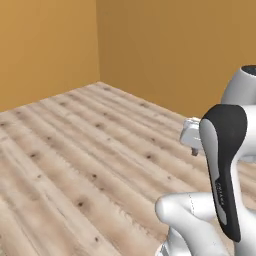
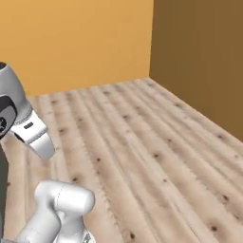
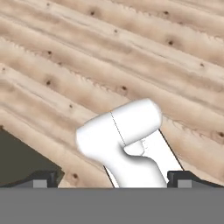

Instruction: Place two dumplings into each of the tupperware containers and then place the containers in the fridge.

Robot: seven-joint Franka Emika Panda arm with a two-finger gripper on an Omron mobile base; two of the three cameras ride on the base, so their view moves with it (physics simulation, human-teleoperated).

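Wooden floor (image 3: 131,52) is seen below the gripper (image 3: 112,178), whose fingers (image 3: 43,178) are spread wide apart, empty.

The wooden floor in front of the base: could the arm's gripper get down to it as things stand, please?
Probably not straight down. The gripper hangs open and is aimed down at the wooden floor. The hand view shows planks beneath it, with the robot's own arm and base in the way. Whether the arm can stretch that low, I cannot say for sure.

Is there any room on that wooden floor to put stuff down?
Lots. The plank floor lies bare from the arm out to the two orange walls and their corner. It's crowded only close in, by the arm. The open gripper points down at the robot's own arm and base.
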